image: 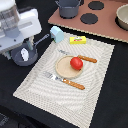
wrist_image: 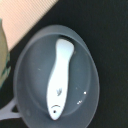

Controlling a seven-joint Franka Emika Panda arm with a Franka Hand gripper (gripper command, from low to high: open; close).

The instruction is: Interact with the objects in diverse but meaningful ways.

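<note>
Black bench carries a striped beige placemat (image: 65, 70); off its corner sits a dark grey long-handled frying pan (wrist_image: 55, 80) holding a slender white fish-shaped piece (wrist_image: 59, 80). Gripper (image: 20, 37) hovers above, open.

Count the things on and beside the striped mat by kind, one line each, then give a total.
Food: 2, tomato, white fish
Cutlery: 2, fork, knife
Dishes: 2, plate, frying pan
Packets: 2, yellow packet, light blue carton
Total: 8
</note>
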